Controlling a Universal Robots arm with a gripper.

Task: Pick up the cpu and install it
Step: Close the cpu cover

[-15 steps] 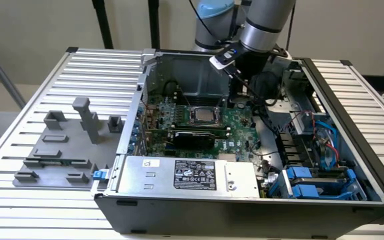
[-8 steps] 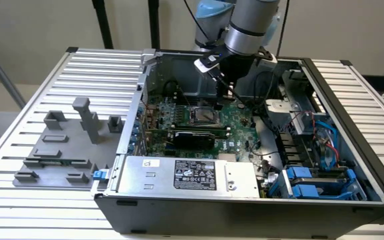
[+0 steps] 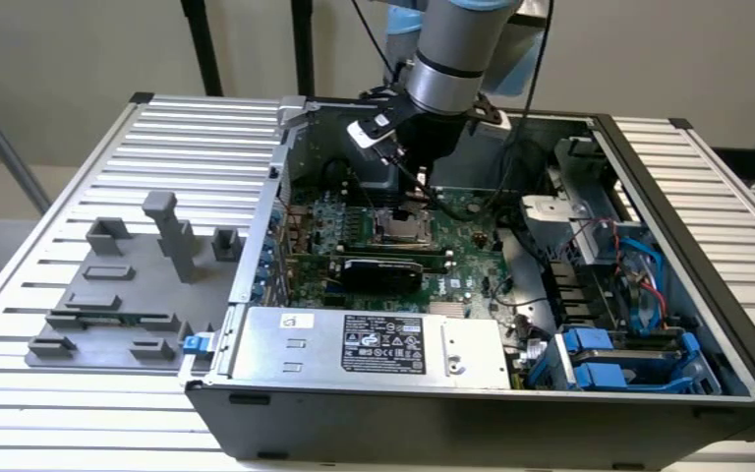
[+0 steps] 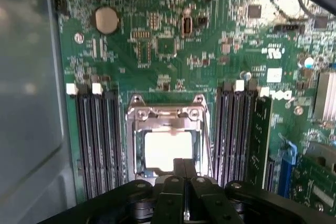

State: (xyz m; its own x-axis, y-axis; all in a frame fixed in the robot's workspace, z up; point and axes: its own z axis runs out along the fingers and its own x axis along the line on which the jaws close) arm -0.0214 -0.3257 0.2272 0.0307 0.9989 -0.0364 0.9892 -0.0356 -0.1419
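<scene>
The cpu (image 4: pixel 167 149) shows as a bright silvery square lying flat inside the metal socket frame (image 4: pixel 137 129) on the green motherboard (image 4: pixel 157 45). My gripper (image 4: pixel 182 167) is shut, its two black fingers pressed together with nothing between them. Their tips are over the cpu's near edge; contact cannot be told. In the exterior view the arm reaches down into the open computer case, and the gripper (image 3: pixel 405 210) hangs just above the socket (image 3: pixel 412 232) in the middle of the board.
Memory slots (image 4: pixel 97 140) flank the socket on both sides. The case wall (image 3: pixel 272 206), a power supply (image 3: pixel 365 342), cables and blue drive bays (image 3: pixel 613 359) surround the board. Grey fixture blocks (image 3: pixel 122 295) stand on the slatted table at the exterior view's left.
</scene>
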